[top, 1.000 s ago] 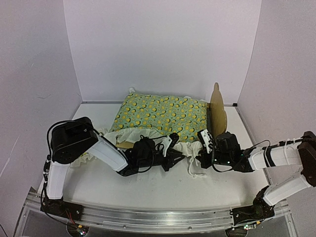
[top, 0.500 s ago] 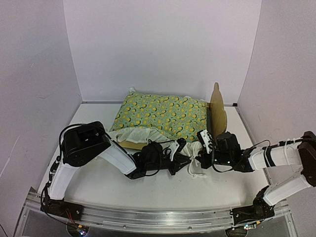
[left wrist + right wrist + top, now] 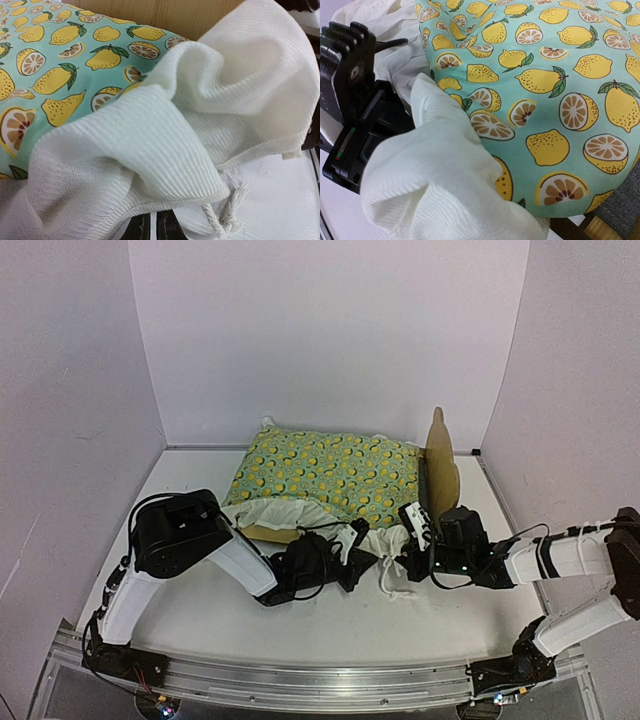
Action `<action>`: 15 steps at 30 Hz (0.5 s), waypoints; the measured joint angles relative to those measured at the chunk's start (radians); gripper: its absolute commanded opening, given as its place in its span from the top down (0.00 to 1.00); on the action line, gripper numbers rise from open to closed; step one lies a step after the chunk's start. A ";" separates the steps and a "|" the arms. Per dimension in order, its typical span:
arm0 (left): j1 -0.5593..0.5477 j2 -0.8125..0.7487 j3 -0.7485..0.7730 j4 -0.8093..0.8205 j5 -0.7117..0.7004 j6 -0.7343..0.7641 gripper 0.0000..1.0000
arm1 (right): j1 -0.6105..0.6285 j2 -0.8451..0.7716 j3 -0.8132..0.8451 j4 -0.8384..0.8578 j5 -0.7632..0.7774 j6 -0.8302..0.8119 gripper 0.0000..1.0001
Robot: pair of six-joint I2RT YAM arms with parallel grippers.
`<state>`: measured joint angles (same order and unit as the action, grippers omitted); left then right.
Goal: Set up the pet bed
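While left tool (image 3: 357, 542) and right tool (image 3: 408, 546) sit shut, quilt (image 3: 330, 472) blankets plywood pet bed (image 3: 440, 466).

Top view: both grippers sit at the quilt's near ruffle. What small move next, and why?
Probably draw both grippers slightly toward the arm bases together. The left gripper is shut on the white ruffle, and the right gripper seemingly is too. The ruffle lies bunched against the quilt, and a rail of the pet bed shows bare.

Pale lilac walls (image 3: 330, 330) enclose a white tabletop (image 3: 300, 630) on the left, far and right sides. A metal rail (image 3: 320, 678) edges its near side. Light is soft and even.
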<state>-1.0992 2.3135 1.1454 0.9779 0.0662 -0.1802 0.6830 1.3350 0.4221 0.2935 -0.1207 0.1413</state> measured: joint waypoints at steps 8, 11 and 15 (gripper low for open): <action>-0.013 0.000 0.026 0.000 -0.069 0.058 0.94 | 0.000 -0.007 0.000 -0.005 -0.006 -0.018 1.00; -0.015 0.000 0.026 0.000 -0.072 0.079 0.92 | 0.000 -0.013 0.000 -0.006 -0.010 -0.019 1.00; -0.024 -0.002 0.026 0.000 -0.095 0.107 0.90 | 0.000 -0.015 0.000 -0.006 -0.014 -0.019 1.00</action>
<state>-1.1233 2.3112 1.1713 0.9775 -0.0292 -0.0731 0.6830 1.3201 0.4225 0.2874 -0.1352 0.1219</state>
